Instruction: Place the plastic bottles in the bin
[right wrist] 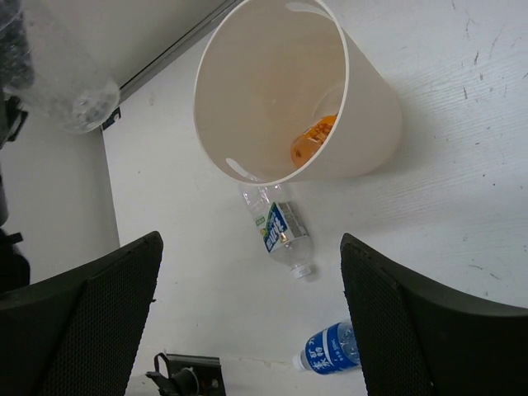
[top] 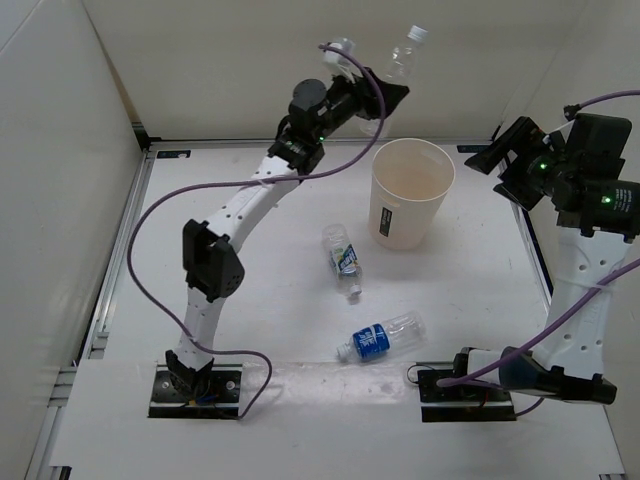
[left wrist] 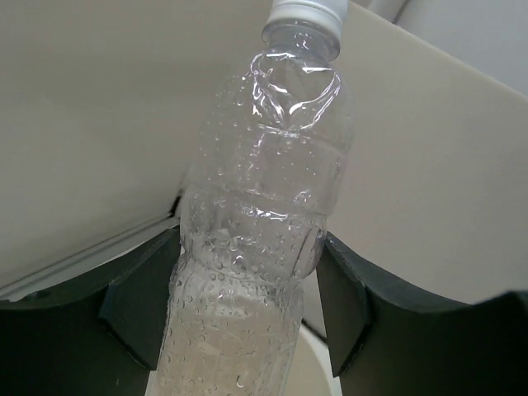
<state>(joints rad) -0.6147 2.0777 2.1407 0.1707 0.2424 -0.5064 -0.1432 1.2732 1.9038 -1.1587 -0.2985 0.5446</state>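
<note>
Clear plastic: we saw the plain bottle [top: 403,55] clamped in the left claw [top: 385,97] at upper centre, just up-left of the bin [top: 400,225]. The right claw [right wrist: 252,280] gaped wide, empty, at the right edge. The orange bottle [right wrist: 312,142] lay inside the bin. On the desk [top: 280,330], one blue-labelled bottle [top: 343,260] lay mid-frame and a second blue-labelled bottle [top: 382,338] lower.

The white table [top: 285,300] holds the upright bin [top: 411,195], a labelled bottle [top: 343,258] beside it, a second bottle [top: 383,338] nearer.
</note>
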